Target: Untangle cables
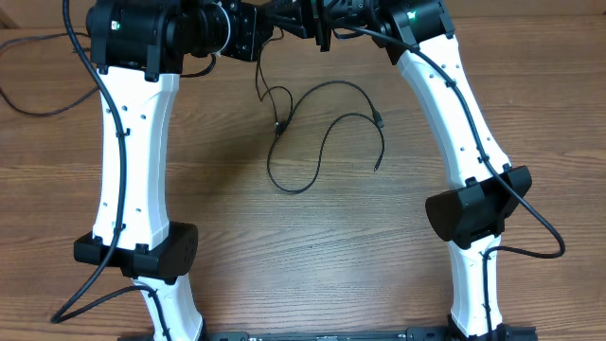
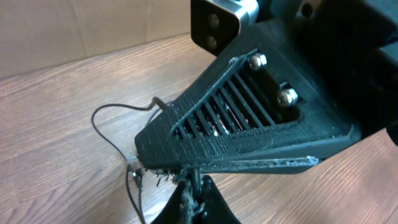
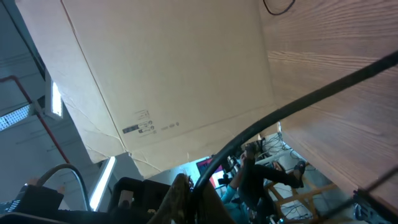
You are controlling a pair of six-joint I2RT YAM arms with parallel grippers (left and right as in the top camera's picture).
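The thin black cables (image 1: 322, 142) lie in loose, crossing loops on the wooden table at centre back, with small plugs (image 1: 377, 120) at their ends. One strand (image 1: 261, 71) rises to the two grippers, which meet at the table's far edge. My left gripper (image 1: 268, 30) is shut on a thin cable (image 2: 194, 180); in the left wrist view its jaws (image 2: 194, 200) sit right under the right gripper's ribbed black finger (image 2: 236, 124). My right gripper (image 1: 314, 26) is shut on a black cable (image 3: 292, 106) that runs out from its jaws (image 3: 193, 199).
More cable loops (image 2: 115, 121) lie on the table to the left in the left wrist view. A cardboard wall (image 3: 155, 74) stands behind the table. Thick black arm cables (image 1: 38, 95) trail at far left. The white arms (image 1: 133, 142) flank the loops.
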